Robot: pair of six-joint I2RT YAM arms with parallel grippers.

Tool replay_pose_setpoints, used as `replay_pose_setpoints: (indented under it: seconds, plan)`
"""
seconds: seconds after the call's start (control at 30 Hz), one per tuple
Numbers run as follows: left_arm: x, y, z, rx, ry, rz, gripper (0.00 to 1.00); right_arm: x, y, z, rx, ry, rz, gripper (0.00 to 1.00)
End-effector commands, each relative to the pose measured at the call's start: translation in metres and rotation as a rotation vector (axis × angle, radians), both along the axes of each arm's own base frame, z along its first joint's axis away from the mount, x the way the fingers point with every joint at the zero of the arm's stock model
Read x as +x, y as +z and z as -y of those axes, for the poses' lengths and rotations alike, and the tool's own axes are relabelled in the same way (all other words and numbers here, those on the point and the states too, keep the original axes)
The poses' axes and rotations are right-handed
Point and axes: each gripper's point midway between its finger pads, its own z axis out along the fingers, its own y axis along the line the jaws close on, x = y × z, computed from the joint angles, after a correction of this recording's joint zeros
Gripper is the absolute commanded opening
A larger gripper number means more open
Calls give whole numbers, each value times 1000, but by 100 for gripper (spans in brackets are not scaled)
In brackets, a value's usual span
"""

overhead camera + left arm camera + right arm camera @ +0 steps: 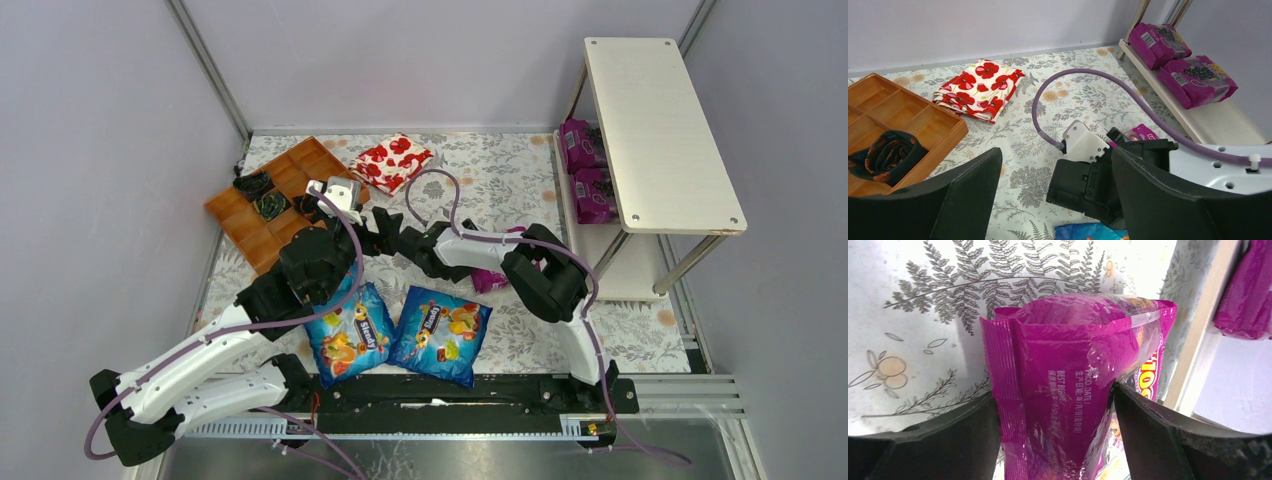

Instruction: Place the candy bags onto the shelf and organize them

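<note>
Transfer of a third candy bag to the shelf [660,130]. The right gripper [1053,390] has its jaws open around the magenta bag [1068,350], which stands just left of the shelf's lower board. The left gripper [1055,155] has its jaws wide, with nothing between them. The far shelved bag [1158,45] and the near shelved bag [1198,80] lie side by side on that board. The left blue bag [348,335] and the right blue bag [440,335] lie on the surface [500,180] near the arm bases. We judge that the next move calls for closing the right jaws on the magenta bag, then carrying it rightward over the board's edge onto the bare stretch nearer than the pair. From above, the right forearm hides the jaws and most of the bag, and the top board covers much of the lower one. We cannot tell whether the bag touches the surface.
</note>
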Motion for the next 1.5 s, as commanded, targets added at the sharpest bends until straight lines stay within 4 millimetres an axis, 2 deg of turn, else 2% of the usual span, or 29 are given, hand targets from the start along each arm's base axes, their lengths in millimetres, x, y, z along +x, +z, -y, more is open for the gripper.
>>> replay_pose_setpoints:
  seconds: [0.0,0.07,0.43,0.63,0.9,1.0,1.2,1.47]
  plan:
    - [0,17,-3,-58,13,36,85,4,4,11,-75,-26,89,79]
    - [1,17,-3,-57,14,35,85,5,10,10,-60,-24,99,70]
    - [0,17,-3,-59,8,36,85,9,54,16,-91,-37,160,49]
    - [-1,18,-2,-60,4,36,85,9,86,20,-99,-38,201,41]
    - [-2,20,-3,-67,0,39,85,13,146,31,-140,-18,292,35]
    - [-2,20,-3,-69,-1,40,85,14,161,34,-149,-4,304,33]
    - [-3,23,-4,-76,-3,42,85,15,194,52,-269,22,339,31]
    - [-8,30,-6,-105,-18,52,86,15,213,94,-343,-4,327,28]
